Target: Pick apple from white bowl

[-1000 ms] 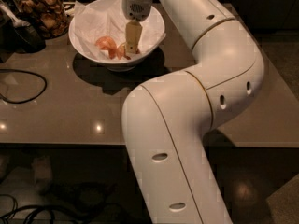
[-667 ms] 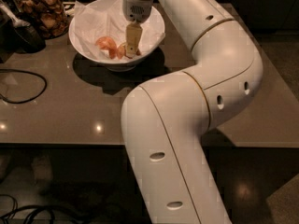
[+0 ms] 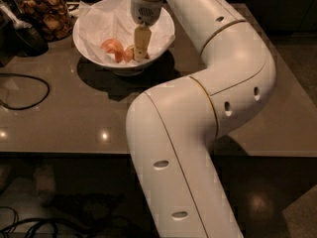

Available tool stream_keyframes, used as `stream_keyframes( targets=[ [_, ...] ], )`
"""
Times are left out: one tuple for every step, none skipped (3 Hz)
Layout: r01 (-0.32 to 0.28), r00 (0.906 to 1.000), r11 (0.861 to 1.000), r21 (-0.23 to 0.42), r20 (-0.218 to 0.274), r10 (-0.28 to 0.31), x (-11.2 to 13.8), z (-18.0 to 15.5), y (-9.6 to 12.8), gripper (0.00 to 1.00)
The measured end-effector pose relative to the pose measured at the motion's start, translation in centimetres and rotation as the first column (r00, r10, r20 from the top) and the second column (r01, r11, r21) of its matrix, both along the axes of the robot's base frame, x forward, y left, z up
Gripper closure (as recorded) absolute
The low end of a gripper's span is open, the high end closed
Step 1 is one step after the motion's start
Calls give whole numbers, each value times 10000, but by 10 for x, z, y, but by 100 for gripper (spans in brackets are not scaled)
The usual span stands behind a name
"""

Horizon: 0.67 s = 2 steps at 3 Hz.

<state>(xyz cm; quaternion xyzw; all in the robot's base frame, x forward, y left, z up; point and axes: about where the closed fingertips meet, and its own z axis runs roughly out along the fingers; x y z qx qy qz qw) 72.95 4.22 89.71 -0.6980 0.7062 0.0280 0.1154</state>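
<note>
The white bowl [image 3: 163,21], lined with crumpled white paper, stands at the back left of the brown table. Two small round fruits lie in it. The orange apple [image 3: 129,54] lies low in the bowl's middle. A pinker apple [image 3: 111,46] lies just left of it. My gripper [image 3: 141,47] reaches straight down into the bowl from the white arm. Its tip is right beside the orange apple, touching or nearly touching its right side and hiding part of it.
A glass jar of brown snacks [image 3: 43,11] stands left of the bowl, with a dark object [image 3: 22,36] in front of it. A black cable [image 3: 29,90] loops on the table's left side. My white arm [image 3: 198,113] covers the table's middle.
</note>
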Motion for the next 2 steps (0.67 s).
stream_keyframes(
  targets=[
    [-30,10000,10000,-48,29,30,1,1,2,29],
    [-100,9999,9998,-168,131,102,3,3,5,29]
  ],
)
